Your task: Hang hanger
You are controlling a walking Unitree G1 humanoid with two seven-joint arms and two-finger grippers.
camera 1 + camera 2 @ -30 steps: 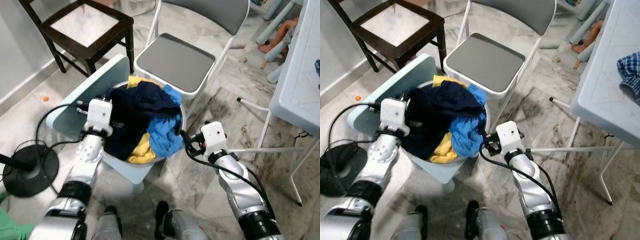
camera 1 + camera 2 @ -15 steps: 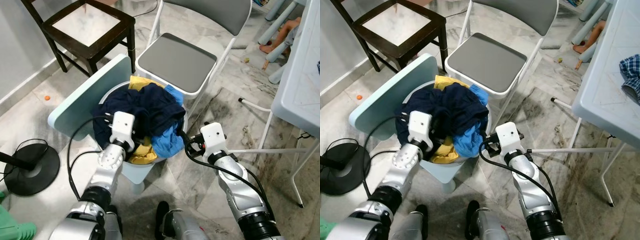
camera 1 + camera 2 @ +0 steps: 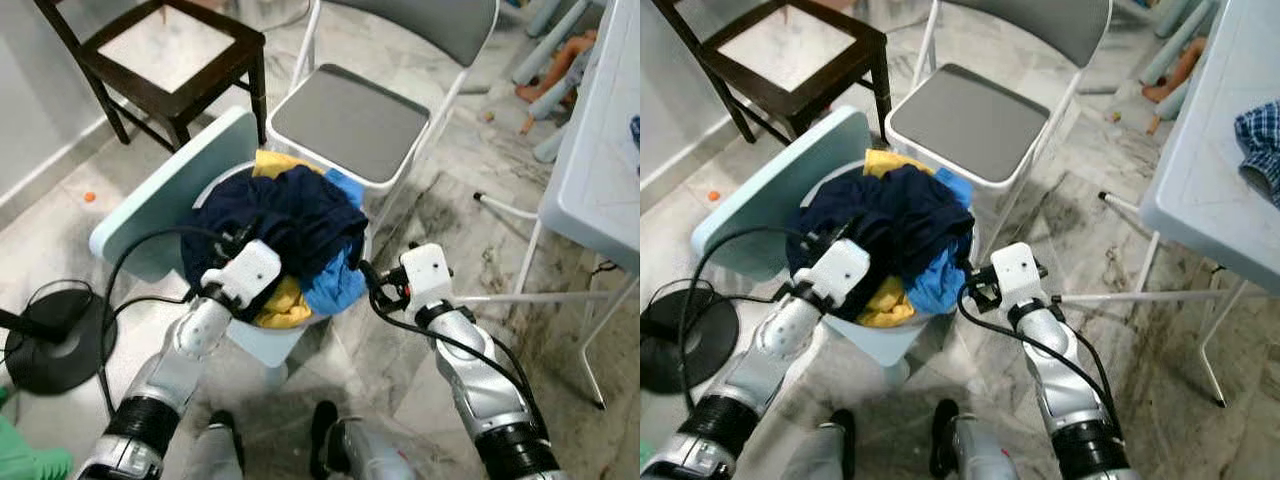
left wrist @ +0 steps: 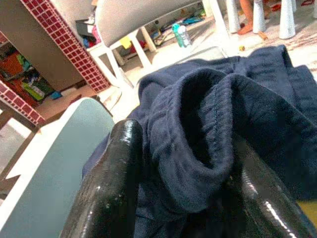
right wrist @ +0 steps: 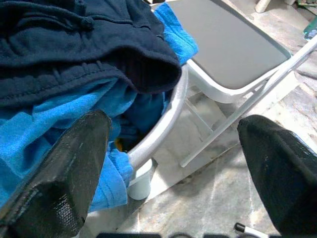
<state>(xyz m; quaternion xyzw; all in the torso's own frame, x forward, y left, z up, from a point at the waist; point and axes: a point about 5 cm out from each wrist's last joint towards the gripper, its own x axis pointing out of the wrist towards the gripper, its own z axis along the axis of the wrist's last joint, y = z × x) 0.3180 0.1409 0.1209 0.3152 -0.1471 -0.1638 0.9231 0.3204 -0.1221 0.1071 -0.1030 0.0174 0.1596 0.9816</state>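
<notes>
The left hand (image 4: 183, 163) has its fingers open around a fold of soft ribbed navy cloth (image 3: 290, 215) heaped in the round white basket (image 5: 168, 119), beside which the right hand (image 5: 168, 163) hovers spread wide, holding nothing.

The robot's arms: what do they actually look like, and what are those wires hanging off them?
Each arm is a jointed silver tube with black ribbed bands, ending in a boxy white wrist block. Looping black cables run from each block back along the arm. The left gripper has two long, glossy black fingers; the right gripper has black fingers with a finely textured surface.
</notes>
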